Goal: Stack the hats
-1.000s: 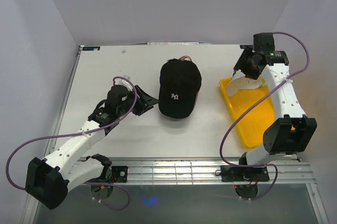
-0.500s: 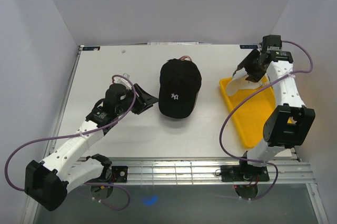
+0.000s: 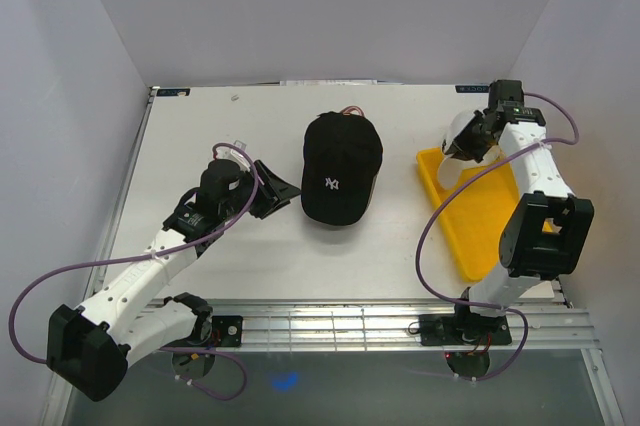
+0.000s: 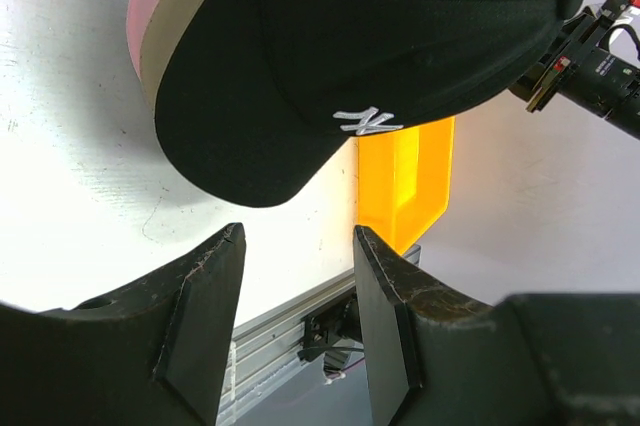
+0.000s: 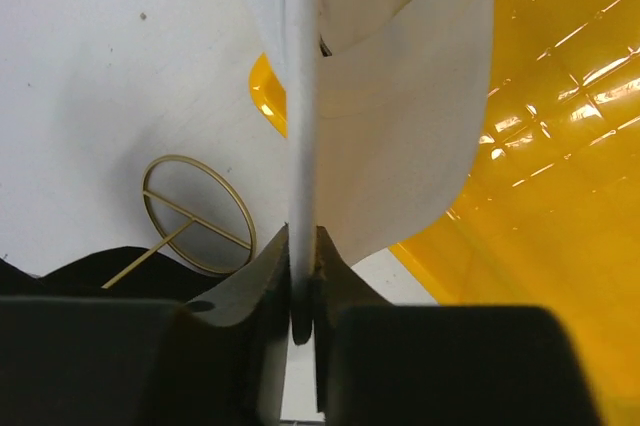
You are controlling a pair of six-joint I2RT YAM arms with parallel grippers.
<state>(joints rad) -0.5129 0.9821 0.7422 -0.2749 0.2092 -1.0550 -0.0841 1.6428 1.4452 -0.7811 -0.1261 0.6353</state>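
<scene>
Slippage is worrying us: overhead, the white hat (image 3: 455, 141) is showing upper right beside the yellow tray (image 3: 480, 231), the hat stack (image 3: 341, 166) centre; left wrist, our left gripper (image 4: 295, 246) is gaping empty; right wrist, our right gripper (image 5: 303, 246) is pinching only a thin fabric edge.

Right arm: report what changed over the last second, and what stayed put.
The right gripper closed on an edge of the white cap. A second ago the cap lay spread lower at the far end of the yellow tray; now it is drawn up and bunched above that end. Unchanged: the left gripper, open beside the stack topped by the black NY cap.
</scene>
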